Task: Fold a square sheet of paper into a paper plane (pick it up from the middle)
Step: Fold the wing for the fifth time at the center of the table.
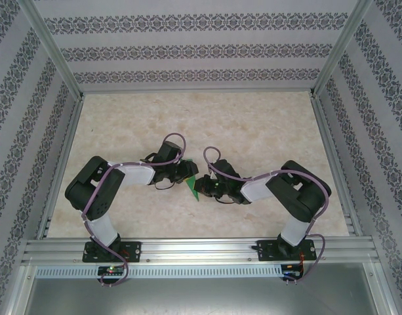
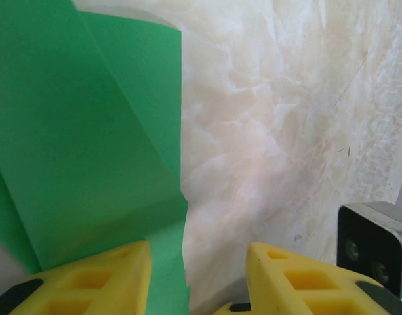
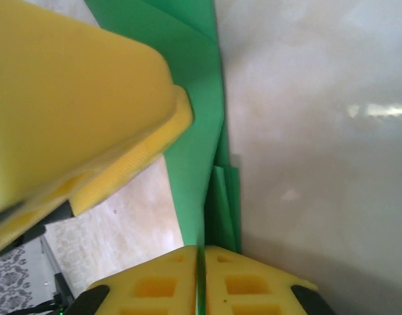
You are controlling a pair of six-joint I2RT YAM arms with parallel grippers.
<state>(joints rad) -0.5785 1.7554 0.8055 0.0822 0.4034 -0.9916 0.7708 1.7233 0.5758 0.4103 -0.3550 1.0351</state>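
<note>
Mid-fold, creasing step. Right claw (image 3: 201, 252) pinched shut on folded green paper (image 1: 193, 187), centre of top view. Left claw (image 2: 197, 262) half open, paper by one finger, not gripped. Next likely needs left closing along crease

Beige marbled table (image 1: 253, 131); folded green paper (image 1: 195, 187) near middle, whether resting unclear.

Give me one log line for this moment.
right hand: shut on folded green paper | left hand: open, paper edge inside gap | fold: creased, unfinished
</note>
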